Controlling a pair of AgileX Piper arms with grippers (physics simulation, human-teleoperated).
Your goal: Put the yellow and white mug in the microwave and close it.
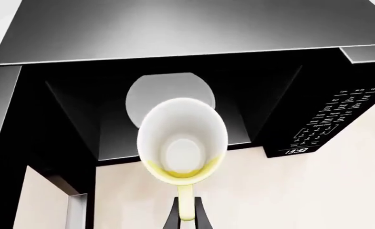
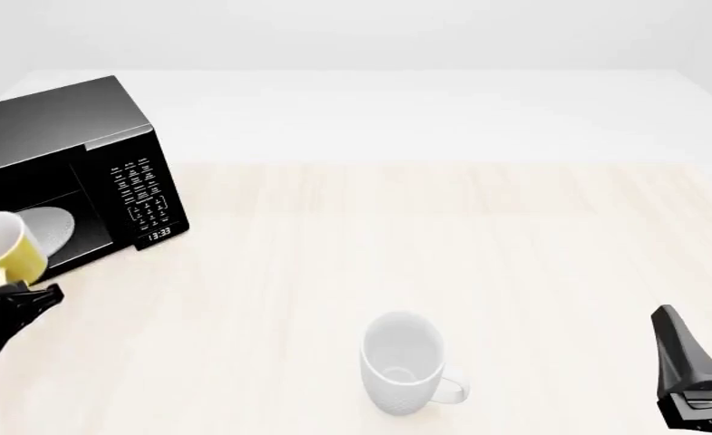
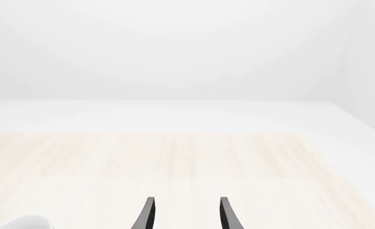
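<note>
A white mug (image 2: pixel 401 364) stands upright on the pale wooden table (image 2: pixel 477 245), well left of the right claw, its handle apparently toward that claw.

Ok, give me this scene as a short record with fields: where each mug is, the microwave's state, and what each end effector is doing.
yellow mug: held by its handle, in front of the open microwave, not yet inside
microwave: door open, white turntable visible inside, far left of the table
white mug: standing upright, near middle of the table, untouched
left end effector: shut on the yellow mug's handle
right end effector: open, holding nothing, at the near right
</note>
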